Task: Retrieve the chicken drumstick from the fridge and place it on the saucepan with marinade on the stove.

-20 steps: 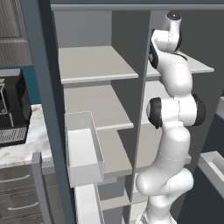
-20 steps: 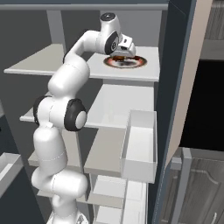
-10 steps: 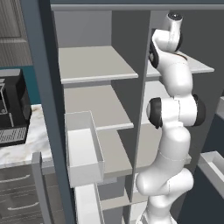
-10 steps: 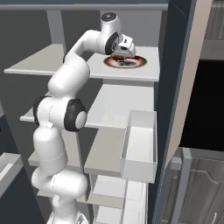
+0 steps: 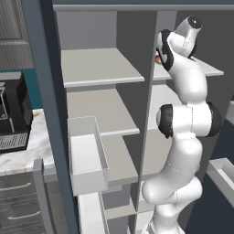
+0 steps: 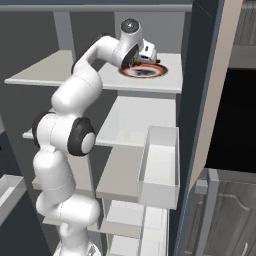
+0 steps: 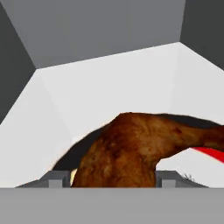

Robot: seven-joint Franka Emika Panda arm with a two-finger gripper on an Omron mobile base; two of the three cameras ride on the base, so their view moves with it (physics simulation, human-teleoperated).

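Open fridge (image 6: 200, 100) ahead, grey inside, pale shelves stepping down in both base views. Arm reaching high to the top shelf (image 6: 150, 82) in the fridge's right-hand section, hand (image 6: 146, 60) just above a plate (image 6: 156, 71) with a red and dark rim, near that shelf's front edge. Chicken drumstick (image 7: 131, 148) held in the gripper just above that plate, large and brown in the hand view, thick end low in the picture between the two finger tips (image 7: 54, 179), thin end running off to the right over a strip of the plate's red rim. Fingers standing one on each side of the meat, close against it, clamped on it, with the tips barely showing. From the left base view, wrist (image 5: 176, 43) at the same shelf behind the fridge's middle divider, a sliver of reddish plate edge (image 5: 158, 59) beside it. Pale door bin (image 6: 160, 167) in the foreground lower down, on the open door. Black coffee machine (image 5: 11, 112) on the marble worktop (image 5: 25, 153) left of the fridge.
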